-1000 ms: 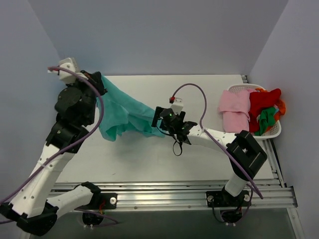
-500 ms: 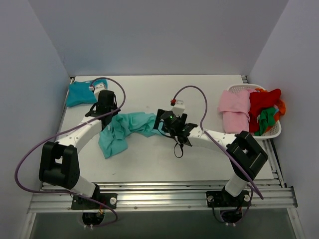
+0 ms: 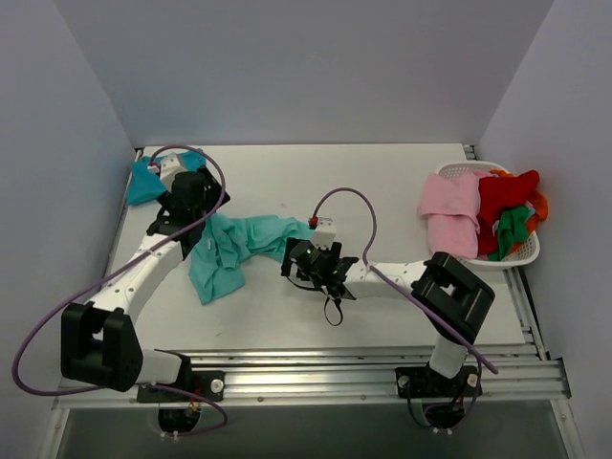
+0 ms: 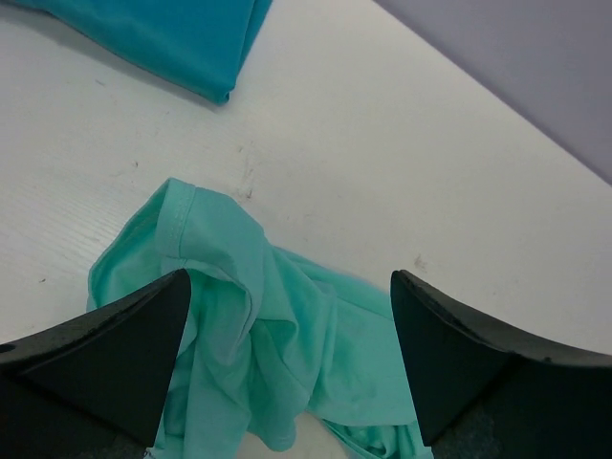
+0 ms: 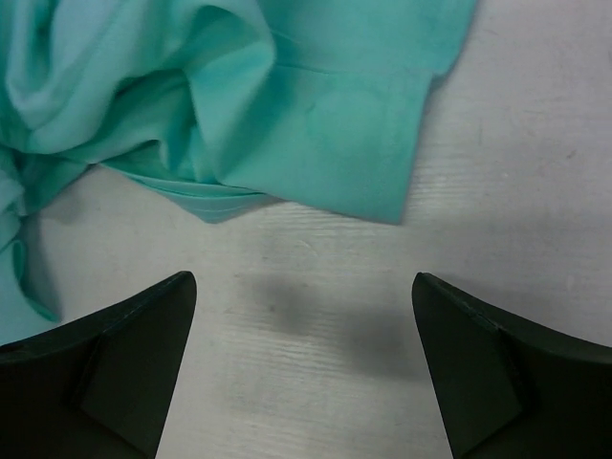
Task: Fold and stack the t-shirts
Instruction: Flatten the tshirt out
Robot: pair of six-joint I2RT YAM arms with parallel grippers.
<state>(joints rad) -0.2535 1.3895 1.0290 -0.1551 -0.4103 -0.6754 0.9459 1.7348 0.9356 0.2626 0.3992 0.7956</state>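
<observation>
From above, the light turquoise t-shirt (image 3: 234, 251) lies crumpled on the left half of the counter (image 3: 382, 182), a bunched strip running from the left tool (image 3: 199, 208) toward the right tool (image 3: 290, 265). The darker teal-blue t-shirt (image 3: 145, 182) sits in the far left corner, well apart from the right arm, and a basket (image 3: 528, 251) of other garments rests at the right edge. The left wrist camera shows its 2 fingers spread wide with nothing between them, poised over a rumpled sleeve or shoulder of the turquoise tee, with a smooth edge of the teal-blue one at the top of the view. The right wrist camera shows that tool equally wide open and empty, over bare counter just short of a straight hemmed edge. The step in hand looks like spreading this shirt flat before any fold. To do it well, each tool should pinch only 1 layer at a clear edge, the right at that hem corner, then draw apart low and evenly so the cloth does not twist.
</observation>
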